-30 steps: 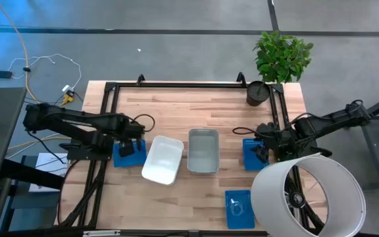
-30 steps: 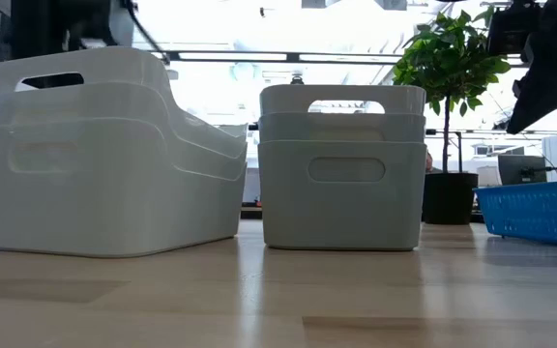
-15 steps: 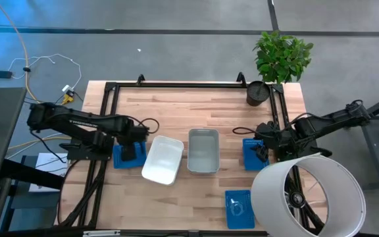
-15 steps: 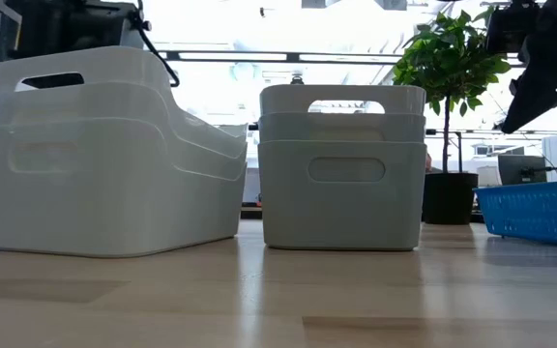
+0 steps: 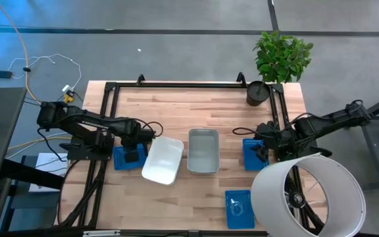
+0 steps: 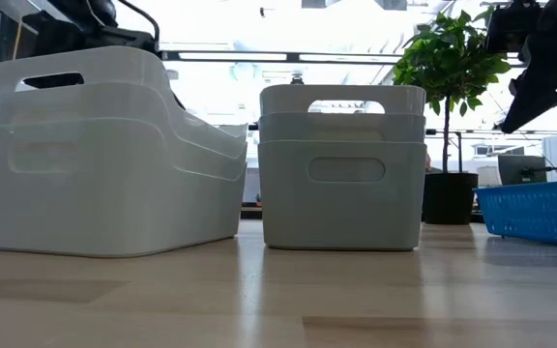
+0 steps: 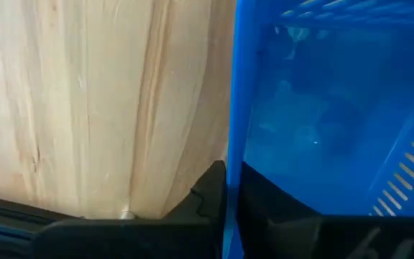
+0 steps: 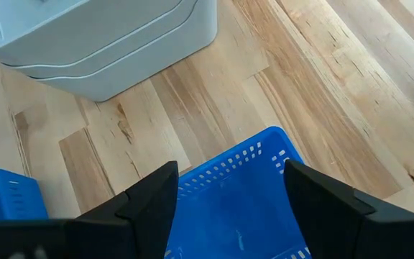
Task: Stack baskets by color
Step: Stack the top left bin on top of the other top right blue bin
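Grey floor surrounded the wooden tabletop (image 5: pixel 196 105), which carried a white basket stack (image 5: pixel 162 159) lying askew left of centre and a grey basket stack (image 5: pixel 202 151) just to its right, the two close but apart in the low view. At the left edge lay a blue mesh basket (image 5: pixel 129 157), just beside the white stack; a second blue mesh basket (image 5: pixel 254 153) sat at the right edge and a third blue mesh basket (image 5: pixel 239 209) near the front, next to a large white cylinder (image 5: pixel 306 195). A potted plant (image 5: pixel 281 60) stood at the far right corner. Compared with a second before, the left arm had reached farther across its blue basket toward the white stack, and the left end effector (image 7: pixel 226 188), then partly spread, had clamped narrow on that basket's wall, one finger (image 7: pixel 208 198) outside against the wood and the other inside, as the left wrist view showed. The baskets themselves had not shifted. The right end effector (image 8: pixel 228 194) hung over the right-edge blue basket exactly as earlier, its fingers (image 8: pixel 149 198) spread wide and holding nothing.
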Robot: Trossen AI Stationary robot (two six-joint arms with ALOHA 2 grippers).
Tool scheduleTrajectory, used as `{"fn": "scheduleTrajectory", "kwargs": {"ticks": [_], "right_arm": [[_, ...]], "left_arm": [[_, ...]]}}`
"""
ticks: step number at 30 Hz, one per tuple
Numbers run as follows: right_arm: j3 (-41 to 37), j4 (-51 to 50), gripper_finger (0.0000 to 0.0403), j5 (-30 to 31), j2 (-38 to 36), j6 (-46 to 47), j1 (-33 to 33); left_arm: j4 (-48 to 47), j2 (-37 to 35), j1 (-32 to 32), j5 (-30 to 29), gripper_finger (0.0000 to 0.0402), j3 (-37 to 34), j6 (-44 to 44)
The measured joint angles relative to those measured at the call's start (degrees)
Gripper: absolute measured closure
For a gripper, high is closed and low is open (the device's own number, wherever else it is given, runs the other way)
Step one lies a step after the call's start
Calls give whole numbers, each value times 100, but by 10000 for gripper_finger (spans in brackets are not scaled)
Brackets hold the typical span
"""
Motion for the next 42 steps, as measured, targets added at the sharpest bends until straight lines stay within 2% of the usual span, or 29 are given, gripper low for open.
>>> {"fn": "scheduleTrajectory", "kwargs": {"ticks": [3,8,18,22,26,32,34,36,38,42], "right_arm": [[0,1,162,2,0,-1,0],[0,165,162,54,-24,-227,0],[0,1203,162,1009,-426,-927,-9],[0,1460,162,1110,-550,-1118,-9],[0,2140,162,1115,-604,-1523,-11],[0,3218,162,1231,-545,-2050,-9],[0,3515,162,1273,-491,-2041,-13],[0,3807,162,1376,-386,-2041,-13],[0,4113,162,1494,-207,-2053,-13],[0,4810,162,1451,268,-2572,-15]], "left_arm": [[-10,5,-2,36,396,101,2],[-452,-450,85,-262,400,517,62],[-1925,-1496,633,-2038,401,2232,-74],[-1970,-1602,896,-2666,401,3008,-28],[-845,-1599,971,-2635,401,3487,218],[2153,-1549,845,-1674,401,3349,747],[2802,-1373,748,-1848,401,3280,676],[3058,-1068,677,-2261,401,3248,617],[3406,-738,622,-2351,401,3243,614],[4628,-149,589,-1246,401,3243,754]]}}
